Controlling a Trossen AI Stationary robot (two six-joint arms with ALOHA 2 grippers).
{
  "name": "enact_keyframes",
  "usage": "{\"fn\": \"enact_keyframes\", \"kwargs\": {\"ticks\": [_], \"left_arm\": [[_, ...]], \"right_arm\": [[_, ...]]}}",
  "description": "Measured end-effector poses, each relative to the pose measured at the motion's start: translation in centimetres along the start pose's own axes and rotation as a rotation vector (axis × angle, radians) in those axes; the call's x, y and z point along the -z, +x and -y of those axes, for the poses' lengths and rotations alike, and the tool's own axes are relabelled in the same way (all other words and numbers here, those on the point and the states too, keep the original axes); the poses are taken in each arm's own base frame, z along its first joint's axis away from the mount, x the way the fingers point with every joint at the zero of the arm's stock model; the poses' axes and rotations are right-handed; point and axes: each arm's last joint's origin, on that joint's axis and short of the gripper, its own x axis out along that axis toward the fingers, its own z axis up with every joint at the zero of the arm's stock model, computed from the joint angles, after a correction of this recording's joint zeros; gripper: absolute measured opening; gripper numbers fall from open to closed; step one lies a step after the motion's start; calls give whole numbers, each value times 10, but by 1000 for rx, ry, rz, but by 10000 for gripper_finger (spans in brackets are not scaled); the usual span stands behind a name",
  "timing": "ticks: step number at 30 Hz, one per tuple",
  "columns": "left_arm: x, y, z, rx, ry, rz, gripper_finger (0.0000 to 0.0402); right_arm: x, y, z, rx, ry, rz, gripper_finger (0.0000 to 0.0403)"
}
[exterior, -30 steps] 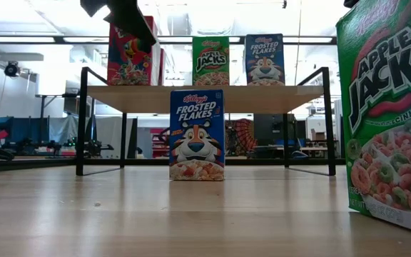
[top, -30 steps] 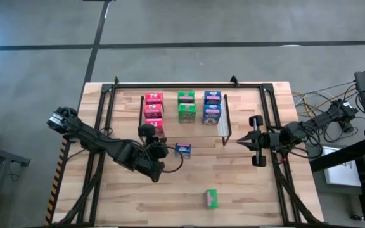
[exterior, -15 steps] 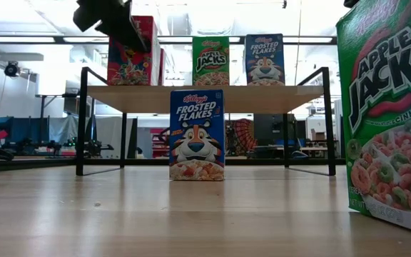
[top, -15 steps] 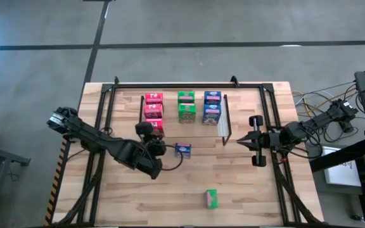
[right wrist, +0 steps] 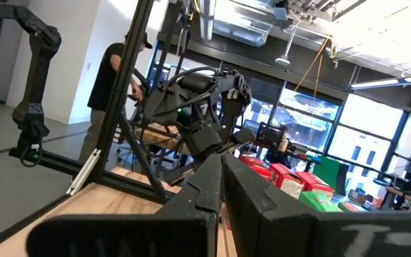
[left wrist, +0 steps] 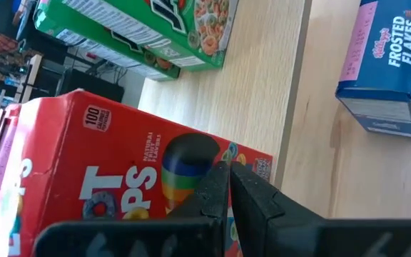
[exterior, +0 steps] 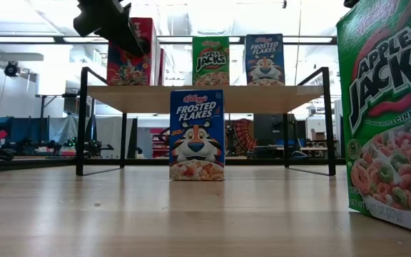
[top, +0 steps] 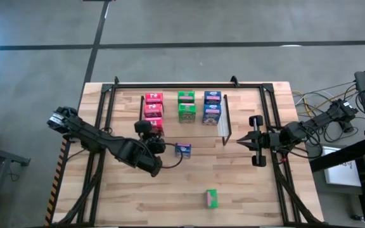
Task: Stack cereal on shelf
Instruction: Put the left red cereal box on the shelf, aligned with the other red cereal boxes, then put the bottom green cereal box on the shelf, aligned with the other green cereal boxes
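Note:
The shelf (top: 225, 120) carries three red cereal boxes (top: 154, 112), two green (top: 186, 106) and two blue (top: 212, 107), all upright. One blue box (top: 183, 149) stands on the table just in front of the shelf. A green box (top: 211, 198) stands near the table's front edge. My left gripper (left wrist: 230, 175) is shut. Its tips are at the printed front face of the nearest red box (left wrist: 120, 193), at the shelf's near left corner (top: 148, 130). My right gripper (top: 241, 140) waits shut, off the shelf's right end. My left gripper's shut fingertips (left wrist: 220, 178) stand right at the front face of the nearest red box (left wrist: 191, 160), slanting down from the table's near left. I cannot tell whether they touch it. The box stands upright on the shelf.
A bigger black frame (top: 170, 84) runs round the table top. Bare wood lies between the shelf and the front edge, apart from the two loose boxes. In the right wrist view a person (right wrist: 116, 100) stands beyond the table.
My left gripper, still shut, has shifted a little toward the table's left edge and tipped slightly up. The red box and the other boxes stand where they were.

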Motion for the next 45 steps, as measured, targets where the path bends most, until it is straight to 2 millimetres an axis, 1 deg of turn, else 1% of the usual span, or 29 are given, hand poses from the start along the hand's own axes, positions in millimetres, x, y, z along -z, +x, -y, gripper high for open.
{"fn": "enact_keyframes", "kwargs": {"ticks": [9,11,14,16,19,24,28,30,33,40,45], "left_arm": [[4,-1,-1,-6,-10,-23,0],[2,-2,-1,-3,-17,-18,0],[-4,-10,-3,11,-36,9,0],[-10,-19,-5,28,-44,38,0],[-22,-38,-11,61,-51,99,0],[-42,-71,-27,113,-57,206,0],[-50,-89,-33,137,-15,273,0],[-50,-94,-33,146,19,303,0],[-46,-96,-32,158,34,338,0],[-32,-86,-24,179,62,362,0],[-16,-81,-20,197,125,422,0]], "right_arm": [[0,0,0,0,-5,0,9],[0,0,0,0,-5,0,9],[0,0,0,0,-5,0,9],[0,0,0,0,-5,-1,9],[0,0,0,0,-7,-1,9],[0,0,0,0,-3,-1,9],[0,0,0,0,4,-2,9],[0,0,0,0,8,-2,9],[0,0,0,0,18,-2,9],[-1,0,0,5,97,12,9],[3,5,-3,-3,173,-2,9]]}}
